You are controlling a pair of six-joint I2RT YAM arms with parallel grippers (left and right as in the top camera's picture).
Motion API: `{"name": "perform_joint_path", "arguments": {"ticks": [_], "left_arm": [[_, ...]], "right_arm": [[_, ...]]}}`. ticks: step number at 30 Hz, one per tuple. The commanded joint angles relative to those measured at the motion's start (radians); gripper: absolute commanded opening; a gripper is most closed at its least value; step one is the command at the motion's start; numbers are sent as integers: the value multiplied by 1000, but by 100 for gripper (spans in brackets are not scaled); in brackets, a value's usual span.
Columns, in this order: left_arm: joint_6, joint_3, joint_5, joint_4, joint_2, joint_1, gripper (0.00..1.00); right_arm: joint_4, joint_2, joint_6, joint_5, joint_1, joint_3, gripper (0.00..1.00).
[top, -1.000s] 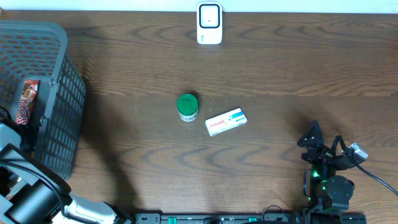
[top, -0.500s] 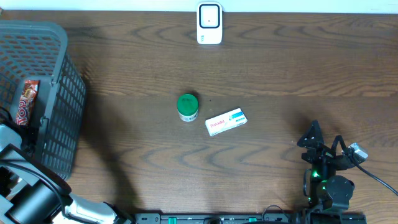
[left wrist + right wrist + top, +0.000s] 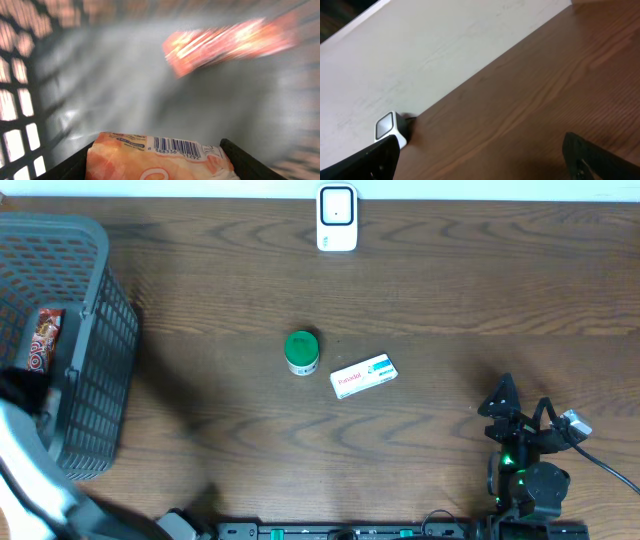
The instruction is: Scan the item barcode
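Note:
In the left wrist view an orange packet [image 3: 160, 161] with a printed barcode [image 3: 177, 147] fills the gap between my left gripper's [image 3: 160, 167] black fingers [image 3: 70, 167], which are shut on it inside the grey basket [image 3: 100, 75]. The packet is sharp while the basket behind it is streaked. A second red-orange packet [image 3: 230, 42] lies blurred on the basket floor; overhead it shows at the basket's left side [image 3: 42, 340]. The white scanner [image 3: 337, 218] stands at the table's far edge. My right gripper [image 3: 508, 408] rests open at the front right with nothing in it.
A green-lidded jar [image 3: 302, 352] and a white box [image 3: 364, 375] lie mid-table. The basket [image 3: 95, 330] takes up the left end, with my blurred left arm [image 3: 25, 460] reaching into it. The right wrist view shows the scanner [image 3: 387, 127] by the wall.
The left gripper has closed onto the orange packet, and the left arm has shifted, now blurred in the overhead view. The right arm and the table items have not moved.

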Motion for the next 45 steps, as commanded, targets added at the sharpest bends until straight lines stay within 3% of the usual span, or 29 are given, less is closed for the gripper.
{"name": "perform_joint_path", "arguments": {"ticks": [1,5,8,13,22,27,31,38,45], "left_arm": [[-71,68,157,20,-260,-3,69],[-150,77,355,77,-486,-12,69],[-200,84,567,66,-550,-80,69],[-196,69,663,41,-558,-322,70],[233,68,657,-14,-440,-921,70],[441,68,560,-17,-277,-1247,69],[559,69,453,-26,-114,-1426,69],[707,69,416,-55,163,-1592,70],[776,68,417,-65,390,-1630,69]], "right_arm": [[-5,-3,-9,-1,-14,-1,99],[-5,-3,-8,-1,-14,-1,99],[-4,-3,-8,-1,-13,-1,99],[-5,-3,-8,-1,-11,-1,99],[-5,-3,-8,-1,-11,-1,99],[-5,-3,-8,-1,-11,-1,99],[-5,-3,-8,-1,-11,-1,99],[-4,-3,-8,-1,-11,-1,99],[-5,-3,-8,-1,-11,-1,99]]}}
